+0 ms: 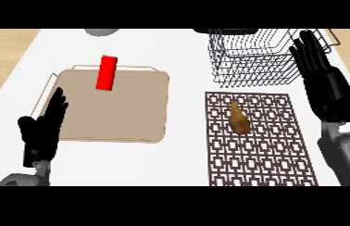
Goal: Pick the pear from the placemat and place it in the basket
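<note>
1. counter (184, 160): white, flat, smooth top; bears everything listed below.
2. tray (137, 118): tan, rounded-corner, thin raised rim; not part of the task. a red block (107, 72) lies near its far edge.
3. placemat (273, 146): dark brown lattice pattern, flat, rectangular. risk: an open weave could catch fingertips sweeping low.
4. basket (249, 58): dark wire mesh, open top, just beyond the placemat. risk: the pear could clip the near rim if carried low.
5. right hand (321, 81): black, fingers straight and spread, holding nothing, beside the basket, apart from the pear.
6. left hand (44, 128): black, open, empty, resting at the tray's left edge.
7. pear (239, 118): brown-yellow, tapered, lying on its side on the placemat's far half. risk: a rounded, narrowing body may roll or slip from a grasp near the neck.
</note>
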### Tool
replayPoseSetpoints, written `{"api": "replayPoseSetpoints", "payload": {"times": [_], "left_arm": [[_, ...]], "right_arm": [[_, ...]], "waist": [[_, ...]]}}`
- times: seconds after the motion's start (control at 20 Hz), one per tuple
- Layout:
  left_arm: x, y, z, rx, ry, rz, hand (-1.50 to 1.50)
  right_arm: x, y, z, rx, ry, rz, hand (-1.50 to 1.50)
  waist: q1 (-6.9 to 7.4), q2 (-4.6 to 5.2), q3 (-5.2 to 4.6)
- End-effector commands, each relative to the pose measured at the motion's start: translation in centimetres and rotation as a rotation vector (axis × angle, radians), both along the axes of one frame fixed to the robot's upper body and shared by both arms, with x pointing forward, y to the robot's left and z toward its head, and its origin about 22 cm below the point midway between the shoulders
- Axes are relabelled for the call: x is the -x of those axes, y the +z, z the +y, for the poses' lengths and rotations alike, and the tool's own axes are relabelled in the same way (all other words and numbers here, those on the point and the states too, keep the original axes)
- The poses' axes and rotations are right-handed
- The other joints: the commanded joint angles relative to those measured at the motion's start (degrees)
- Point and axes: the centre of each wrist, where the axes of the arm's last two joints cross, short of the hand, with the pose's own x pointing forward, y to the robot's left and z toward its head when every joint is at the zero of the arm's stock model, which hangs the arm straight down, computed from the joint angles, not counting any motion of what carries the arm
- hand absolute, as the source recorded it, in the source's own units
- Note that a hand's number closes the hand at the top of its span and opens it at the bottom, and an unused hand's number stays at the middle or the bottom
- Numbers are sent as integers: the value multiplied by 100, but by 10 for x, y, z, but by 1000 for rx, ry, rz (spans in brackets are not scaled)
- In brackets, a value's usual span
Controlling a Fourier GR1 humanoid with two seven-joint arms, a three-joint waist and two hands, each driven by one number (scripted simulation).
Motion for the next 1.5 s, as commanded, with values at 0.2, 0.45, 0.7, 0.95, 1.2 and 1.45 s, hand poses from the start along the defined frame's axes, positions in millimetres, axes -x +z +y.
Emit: {"api": "replayPoseSetpoints", "payload": {"times": [0.2,0.45,0.7,0.95,1.2,1.45], "left_arm": [[6,-4,23,-246,-55,139,0],[16,-19,21,-251,-93,231,0],[31,-30,36,-248,-13,307,0],[48,-37,44,-250,41,347,0],[43,-26,46,-257,38,317,0],[41,-25,41,-251,15,314,0]], "right_arm": [[29,17,130,4,336,-445,150],[24,18,126,461,318,-683,-150],[15,11,81,597,-184,-799,-150],[30,-33,44,818,-398,-633,-150],[74,-91,38,1121,-161,-316,-150],[102,-89,67,1254,-108,-246,-150]], "waist": [[-173,-10,-6],[-234,-122,-96],[-1035,-325,-85],[-1316,-317,-110],[-1173,-226,-133],[-1047,-217,-116]]}}
